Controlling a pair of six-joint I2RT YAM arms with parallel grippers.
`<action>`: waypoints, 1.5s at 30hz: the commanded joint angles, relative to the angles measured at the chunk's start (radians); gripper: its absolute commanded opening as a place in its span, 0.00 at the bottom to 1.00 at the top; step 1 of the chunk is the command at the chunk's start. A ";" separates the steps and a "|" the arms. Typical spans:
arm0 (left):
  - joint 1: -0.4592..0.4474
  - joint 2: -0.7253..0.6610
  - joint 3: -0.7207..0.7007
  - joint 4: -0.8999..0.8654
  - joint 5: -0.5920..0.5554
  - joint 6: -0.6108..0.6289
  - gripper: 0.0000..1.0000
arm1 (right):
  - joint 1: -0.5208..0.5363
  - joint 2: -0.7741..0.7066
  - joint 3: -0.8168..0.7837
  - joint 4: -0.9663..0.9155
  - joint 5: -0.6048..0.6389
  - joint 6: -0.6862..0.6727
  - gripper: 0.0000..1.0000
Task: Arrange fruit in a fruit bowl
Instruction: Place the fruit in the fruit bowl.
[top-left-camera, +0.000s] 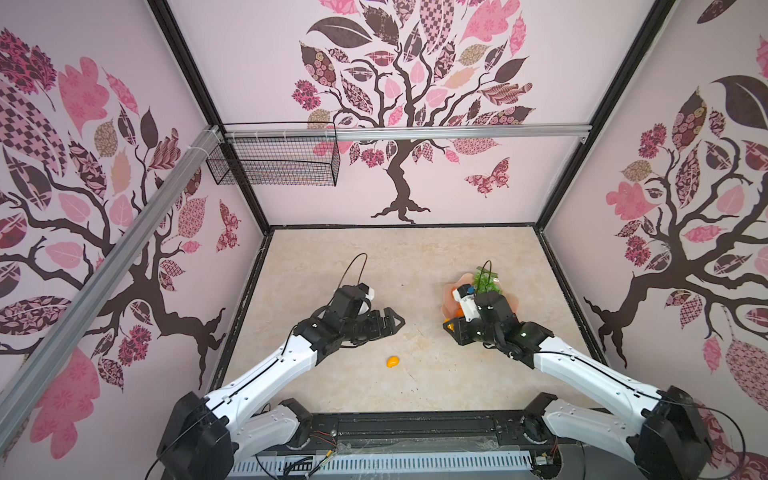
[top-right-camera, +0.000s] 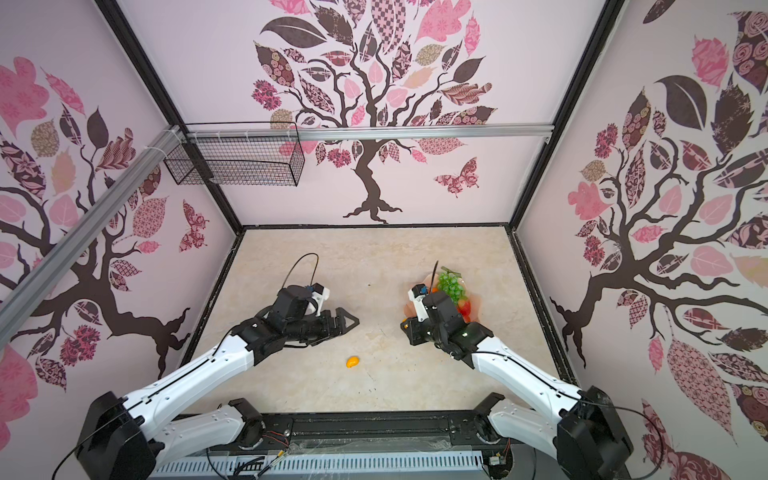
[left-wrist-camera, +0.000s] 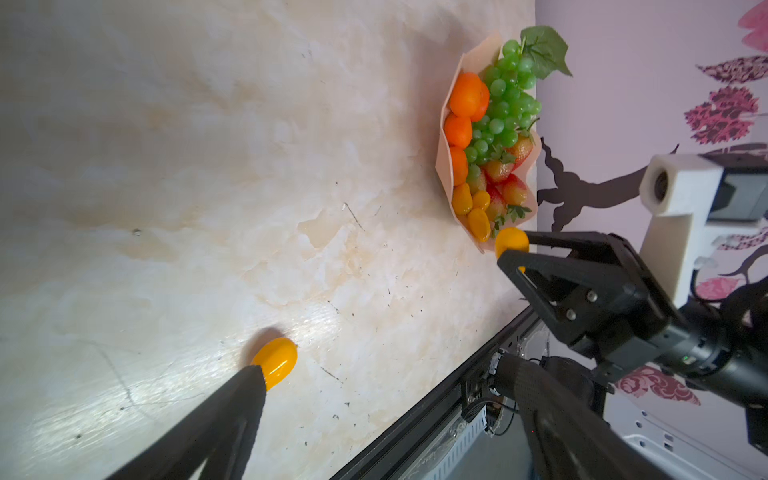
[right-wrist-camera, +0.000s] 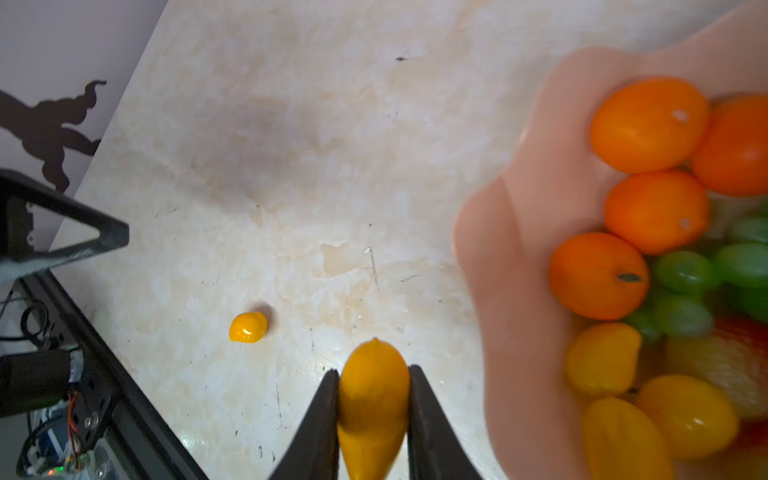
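Two small glossy yellow-orange oval toy fruits are not yet in the dish. One (right-wrist-camera: 374, 415) is pinched in the right gripper (right-wrist-camera: 374, 368), whose jaws are closed on its flanks with its pointed end protruding beyond the fingertips. It sits just beside the wavy rim of the shallow translucent peach-pink fruit bowl (right-wrist-camera: 498, 249), not over the interior. The other oval (top-left-camera: 392, 361) lies loose on the marbled beige surface (top-left-camera: 332, 270), well apart from the bowl. The left gripper (top-left-camera: 392, 322) is near it, jaws spread and holding nothing.

The bowl already carries a green grape bunch (left-wrist-camera: 503, 108), round orange tangerines (left-wrist-camera: 467, 95), red strawberries with green tops (left-wrist-camera: 515, 189) and several more yellow ovals, and looks well filled.

Assessment: the ovals appear light, rigid and slick, with tapering ends. A grip across the widest belly, as held now, is judged soundest. A hold nearer a tip would likely squeeze the fruit out. Released onto the crowded pile, the fruit may roll off. The free pocket near the yellow ovals looks the safer seat. The bowl itself seems light and could shift if its rim is struck.
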 joint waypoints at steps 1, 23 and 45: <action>-0.066 0.065 0.085 0.104 -0.044 -0.004 0.98 | -0.072 -0.036 -0.005 -0.082 0.006 0.046 0.26; -0.208 0.296 0.238 0.159 -0.010 0.011 0.98 | -0.164 0.070 0.045 -0.287 0.242 0.125 0.26; -0.221 0.319 0.265 0.132 -0.007 0.025 0.98 | -0.192 0.133 0.044 -0.243 0.252 0.106 0.33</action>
